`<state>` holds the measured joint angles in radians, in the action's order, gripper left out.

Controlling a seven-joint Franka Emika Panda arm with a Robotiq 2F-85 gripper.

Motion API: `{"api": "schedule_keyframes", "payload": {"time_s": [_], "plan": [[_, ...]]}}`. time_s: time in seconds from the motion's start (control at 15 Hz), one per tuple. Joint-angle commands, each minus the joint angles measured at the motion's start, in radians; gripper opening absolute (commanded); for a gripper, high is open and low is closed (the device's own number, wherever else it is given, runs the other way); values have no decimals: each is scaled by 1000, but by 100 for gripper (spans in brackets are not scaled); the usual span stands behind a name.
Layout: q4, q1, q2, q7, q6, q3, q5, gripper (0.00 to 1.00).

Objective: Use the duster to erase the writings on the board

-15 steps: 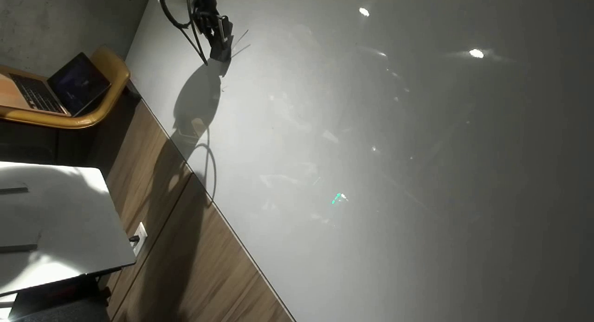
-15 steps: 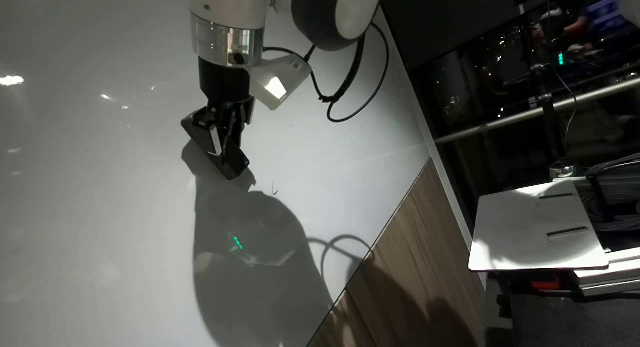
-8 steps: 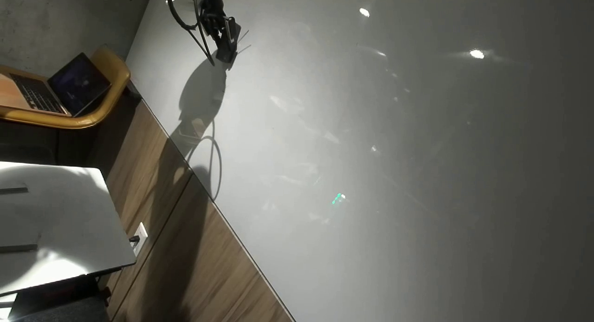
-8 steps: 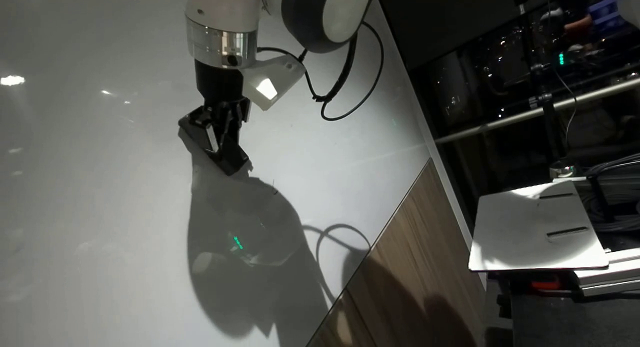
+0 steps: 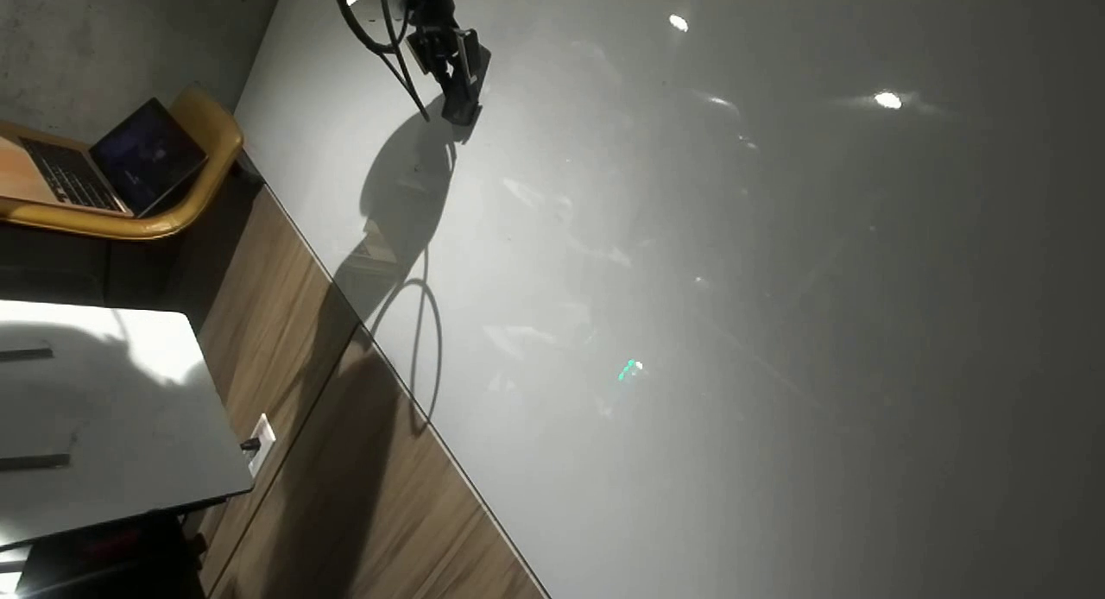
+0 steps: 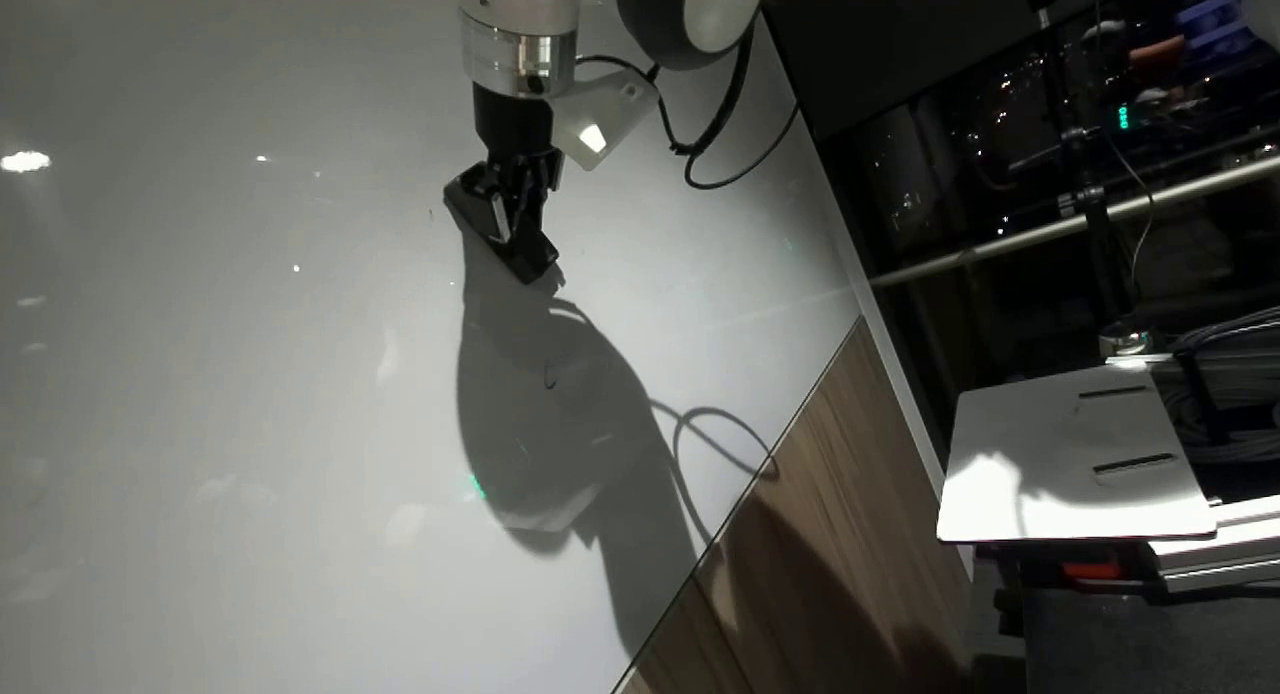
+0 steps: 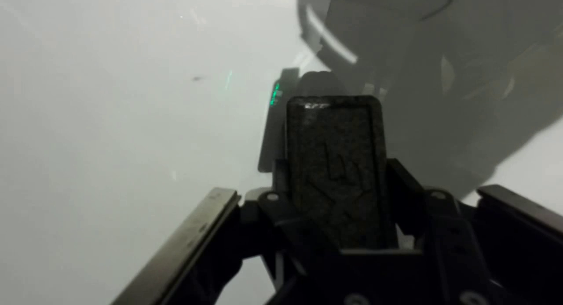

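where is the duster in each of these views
In an exterior view: duster near the top, left of centre.
In an exterior view: duster upper half, left of centre.
Wrist view: duster near the middle, slightly right.
Shared landmark: shadow on the board, below the duster in both exterior views, upper right in wrist view.

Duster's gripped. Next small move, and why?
I'd probably move the duster across the board toward the hooked dark mark: the gripper has the duster clamped, and that mark shows plainly, apart from it, in the wrist view.
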<state>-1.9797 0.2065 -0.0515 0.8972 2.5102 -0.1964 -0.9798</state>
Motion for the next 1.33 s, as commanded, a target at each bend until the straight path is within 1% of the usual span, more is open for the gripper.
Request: {"api": "schedule_keyframes", "payload": {"time_s": [0.0,0.13,0.2,0.47,0.73,1.0,1.27], "plan": [[-36,-86,-29,-72,78,74,-16,30],[-112,-89,-49,-53,96,64,-20,30],[-150,-93,-55,-27,104,57,-40,30],[-212,-83,-28,10,102,44,-59,30],[-201,-61,18,42,98,16,-41,30],[-181,-30,38,75,99,-14,-24,30],[-139,0,68,124,93,-43,-38,30]]}}
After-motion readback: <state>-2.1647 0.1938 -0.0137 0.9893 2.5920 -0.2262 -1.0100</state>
